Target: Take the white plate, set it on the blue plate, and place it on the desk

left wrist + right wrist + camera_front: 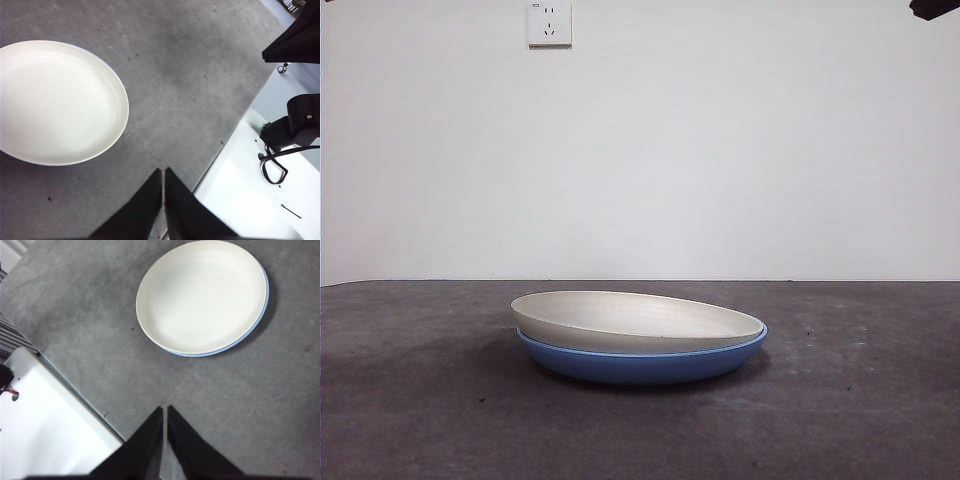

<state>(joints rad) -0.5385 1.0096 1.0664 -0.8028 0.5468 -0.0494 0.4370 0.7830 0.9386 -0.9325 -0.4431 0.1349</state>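
Observation:
The white plate (635,320) rests inside the blue plate (640,365), tilted a little so its left side sits higher. Both stand in the middle of the desk (420,400). From the right wrist view the white plate (202,295) covers nearly all of the blue plate (240,342), which shows only as a thin rim. The left wrist view shows the white plate (55,100) with just a sliver of blue at its edge. My left gripper (164,172) and right gripper (165,410) are shut, holding nothing, high above the desk and away from the plates.
A wall socket (549,22) sits high on the white wall behind. A black arm tip (935,8) shows at the top right corner. Beyond the desk edge lie a white surface (250,190) and the other arm's base (295,125).

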